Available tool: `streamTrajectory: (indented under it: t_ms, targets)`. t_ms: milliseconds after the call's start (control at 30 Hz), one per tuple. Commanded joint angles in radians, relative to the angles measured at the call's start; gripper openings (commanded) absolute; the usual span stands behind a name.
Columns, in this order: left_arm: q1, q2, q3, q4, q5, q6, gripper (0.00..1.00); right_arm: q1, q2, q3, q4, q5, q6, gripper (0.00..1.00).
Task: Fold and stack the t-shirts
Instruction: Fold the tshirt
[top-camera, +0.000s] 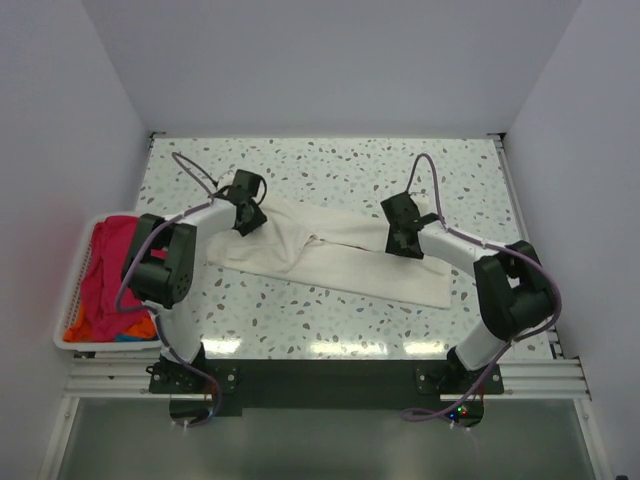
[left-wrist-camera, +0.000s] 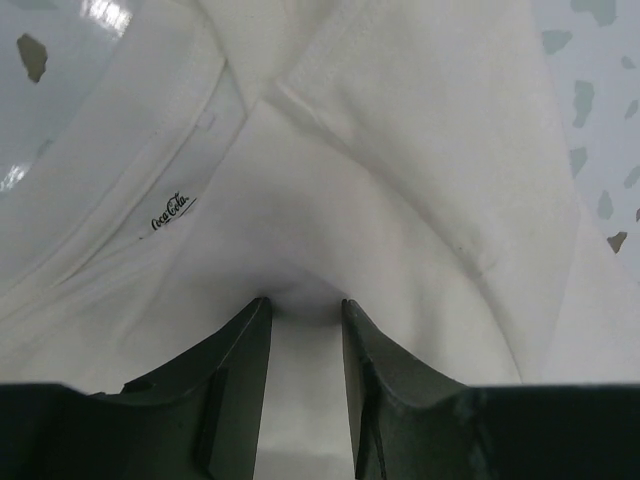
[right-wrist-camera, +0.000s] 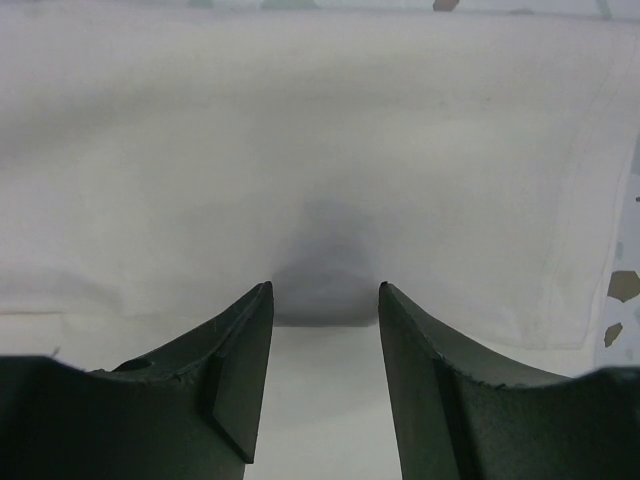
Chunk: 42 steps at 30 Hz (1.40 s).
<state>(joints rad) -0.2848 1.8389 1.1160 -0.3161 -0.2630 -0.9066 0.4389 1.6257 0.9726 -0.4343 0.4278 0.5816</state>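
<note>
A white t-shirt lies spread across the middle of the table, running from upper left to lower right. My left gripper is at its left end near the collar. In the left wrist view its jaws stand a little apart, tips down on the white cloth, with a collar label to the left. My right gripper is over the shirt's right part. In the right wrist view its jaws are open, tips against a fold edge of the cloth.
A white basket with red, pink and orange garments stands at the table's left edge. The speckled tabletop shows behind and in front of the shirt. Walls close the table in on three sides.
</note>
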Motion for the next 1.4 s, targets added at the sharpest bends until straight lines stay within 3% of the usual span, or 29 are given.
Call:
streamTrajectory:
  t_ms: [0,267,400,600,767,933,1067,1167,1267,1367]
  targets:
    - [-0.004,0.114,0.086,-0.027,-0.042,0.001,0.39,0.003,-0.001,-0.026,-0.012,-0.023,-0.008,0.50]
    - [-0.004,0.354,0.414,-0.087,-0.065,0.158,0.41,0.053,-0.133,-0.210,0.072,-0.231,0.066,0.51]
    - [-0.004,0.491,0.576,-0.080,0.005,0.253,0.43,0.254,-0.152,-0.241,0.111,-0.264,0.164,0.51]
    - [-0.005,0.635,0.826,-0.060,0.099,0.415,0.55,0.496,-0.064,-0.168,0.227,-0.265,0.307,0.51]
    - [-0.005,0.720,1.010,-0.035,0.179,0.534,0.69,0.506,-0.015,-0.040,0.155,-0.204,0.255,0.54]
    - [0.009,0.694,1.013,0.066,0.284,0.569,0.82,0.472,-0.076,0.083,-0.004,-0.091,0.153,0.65]
    - [0.022,0.645,1.039,0.107,0.337,0.572,0.87,0.433,-0.151,0.098,-0.063,-0.035,0.109,0.68]
    - [0.030,0.571,1.024,0.138,0.338,0.557,0.89,0.390,-0.176,0.063,-0.072,-0.021,0.072,0.68]
    - [0.030,0.467,0.951,0.149,0.233,0.505,0.87,0.339,-0.184,0.022,-0.073,-0.040,0.035,0.69]
    - [0.024,0.346,0.799,0.112,0.153,0.391,0.78,0.299,-0.172,-0.018,-0.057,-0.057,-0.002,0.69]
